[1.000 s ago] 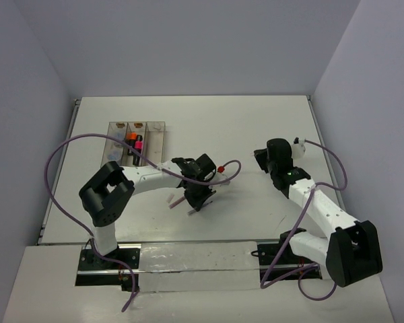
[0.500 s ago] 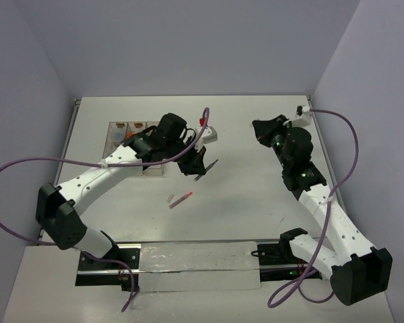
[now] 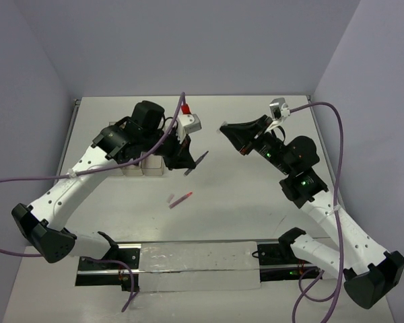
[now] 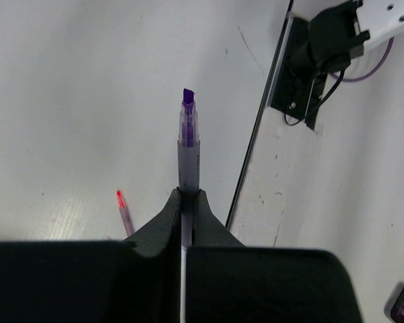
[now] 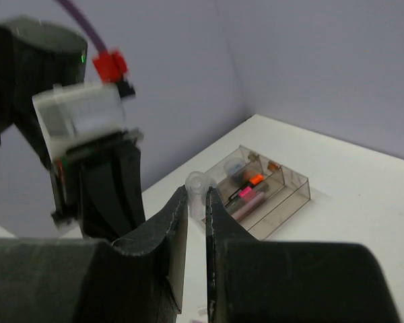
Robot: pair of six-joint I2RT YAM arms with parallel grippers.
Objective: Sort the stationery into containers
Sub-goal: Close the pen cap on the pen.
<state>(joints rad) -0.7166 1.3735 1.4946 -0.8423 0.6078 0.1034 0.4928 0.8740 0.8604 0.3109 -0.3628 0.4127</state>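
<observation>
Clear tray [image 5: 297, 183], orange highlighter [image 5: 256, 180], pink highlighter [image 5: 243, 194] in middle compartment

White table [image 3: 242, 208], 3 lilac walls [image 3: 188, 40], pale strip [image 3: 195, 266] along near edge

tray [image 3: 153, 168]: mostly behind left arm [image 3: 87, 167] | pink pen [image 4: 124, 214]: lower end hidden

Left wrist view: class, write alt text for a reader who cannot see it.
The left claw is shut on a purple highlighter, its uncapped tip pointing away above the white table. A thin pink pen lies on the table at lower left.
</observation>
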